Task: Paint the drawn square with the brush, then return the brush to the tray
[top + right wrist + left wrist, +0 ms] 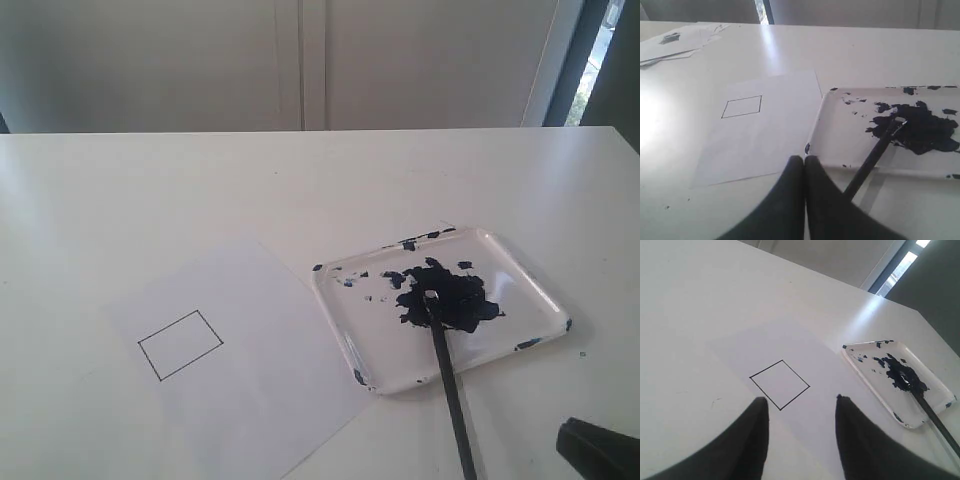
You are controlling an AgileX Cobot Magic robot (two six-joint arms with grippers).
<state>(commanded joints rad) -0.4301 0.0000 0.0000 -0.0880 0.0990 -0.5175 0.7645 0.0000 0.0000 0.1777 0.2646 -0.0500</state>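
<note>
Toward the desk's (150, 200) front right corner, the brush (448, 370) rests with its tip in the tray's (335, 318) dark paint (455, 298), handle crossing the rim. The drawn square (181, 344) sits blank on paper (260, 400) beside the tray. The left gripper (800, 399) hangs with fingers apart; the right gripper (804, 159) has its fingers pressed together, empty.

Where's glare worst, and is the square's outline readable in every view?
Exterior view: even light, drawn square crisp, slight sheen on the tray. Left wrist view: window glare streaks the table near the tray; square sharp. Right wrist view: glare washes the table; square faint but readable.
</note>
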